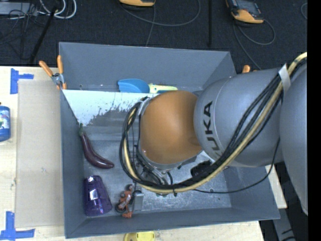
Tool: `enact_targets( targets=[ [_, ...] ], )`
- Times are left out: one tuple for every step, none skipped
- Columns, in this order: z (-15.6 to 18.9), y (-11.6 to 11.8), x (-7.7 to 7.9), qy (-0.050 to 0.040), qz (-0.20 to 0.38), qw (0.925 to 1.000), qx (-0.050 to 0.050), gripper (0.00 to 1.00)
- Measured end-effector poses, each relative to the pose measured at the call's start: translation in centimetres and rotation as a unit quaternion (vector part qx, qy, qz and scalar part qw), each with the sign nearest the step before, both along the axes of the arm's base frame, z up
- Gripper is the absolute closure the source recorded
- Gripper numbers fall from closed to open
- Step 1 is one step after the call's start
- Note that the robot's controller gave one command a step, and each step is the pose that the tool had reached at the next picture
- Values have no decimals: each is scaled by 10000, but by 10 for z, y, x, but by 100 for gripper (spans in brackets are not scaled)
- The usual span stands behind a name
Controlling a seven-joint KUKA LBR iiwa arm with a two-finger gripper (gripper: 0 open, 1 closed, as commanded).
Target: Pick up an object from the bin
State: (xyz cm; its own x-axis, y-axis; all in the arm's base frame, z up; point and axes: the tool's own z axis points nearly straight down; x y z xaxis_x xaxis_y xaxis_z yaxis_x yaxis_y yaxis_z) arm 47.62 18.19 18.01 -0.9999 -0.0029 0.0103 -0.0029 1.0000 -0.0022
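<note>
Beneath the arm's orange cover (168,127), over the middle of the bin (150,59), we cannot tell how the hand stands or what it has hold of. We count five things, one of each. A purple aubergine (95,152) lies by the left wall. A purple bottle (96,197) lies in the near-left corner, with a small orange-and-grey toy (128,201) beside it, nearest the cover. A blue piece (133,86) and a half-hidden yellow-green piece (163,89) lie at the far wall.

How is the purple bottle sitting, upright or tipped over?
Tipped over: the purple bottle lies lengthwise on the bin floor, label facing up.
</note>
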Motion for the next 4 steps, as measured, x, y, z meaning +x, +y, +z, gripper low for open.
enact_targets(
  targets=[
    [4, -1, 2, -40, -25, 10000, 9, 0],
    [-48, -8, 2, -76, 1463, 9892, 24, 0],
    [-92, -13, 3, -66, 2385, 9711, 25, 0],
    [-53, -16, 3, -66, 2316, 9728, 28, 0]
  ],
)
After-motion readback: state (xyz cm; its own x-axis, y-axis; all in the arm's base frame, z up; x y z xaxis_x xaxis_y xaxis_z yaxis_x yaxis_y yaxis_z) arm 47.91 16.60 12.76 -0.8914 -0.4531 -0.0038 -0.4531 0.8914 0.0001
